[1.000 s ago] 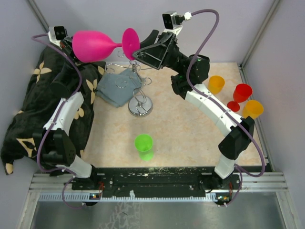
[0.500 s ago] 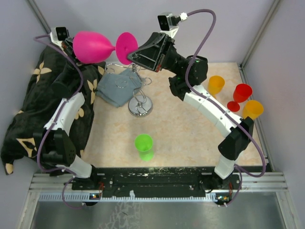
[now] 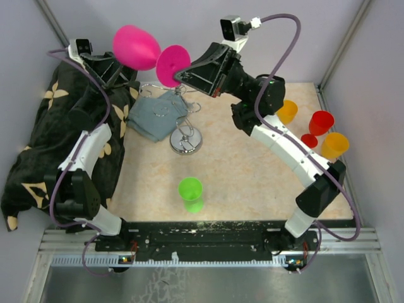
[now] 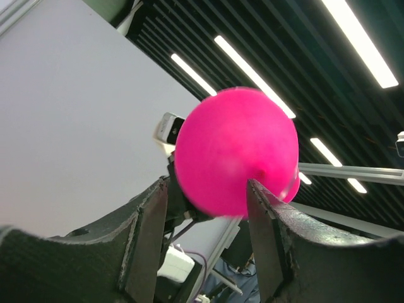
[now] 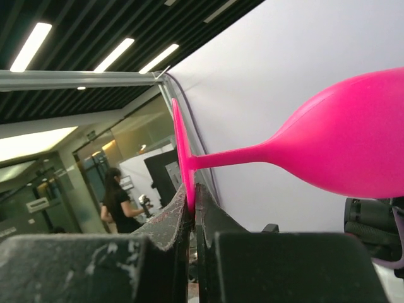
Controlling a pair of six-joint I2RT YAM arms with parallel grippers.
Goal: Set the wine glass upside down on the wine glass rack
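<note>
The pink wine glass [image 3: 136, 47] hangs in the air at the back, lying roughly sideways with its bowl to the left. My right gripper [image 3: 183, 74] is shut on the rim of its round foot [image 5: 182, 151]. The stem and bowl [image 5: 341, 148] stretch away to the right in the right wrist view. My left gripper [image 3: 113, 69] is open just below and left of the bowl. In the left wrist view the bowl [image 4: 235, 151] floats beyond the spread fingers [image 4: 268, 227]. The silver wire wine glass rack [image 3: 186, 142] stands on the table below the glass.
A grey cloth [image 3: 158, 113] lies beside and partly behind the rack. A dark floral blanket [image 3: 44, 145] covers the left side. A green cup [image 3: 190, 189] stands at the front centre. Two orange cups [image 3: 286, 112] and a red wine glass [image 3: 319, 126] sit on the right.
My right gripper closed on the glass's foot. My left gripper then opened and let go of the bowl, which has risen and swung clear of its fingers.
</note>
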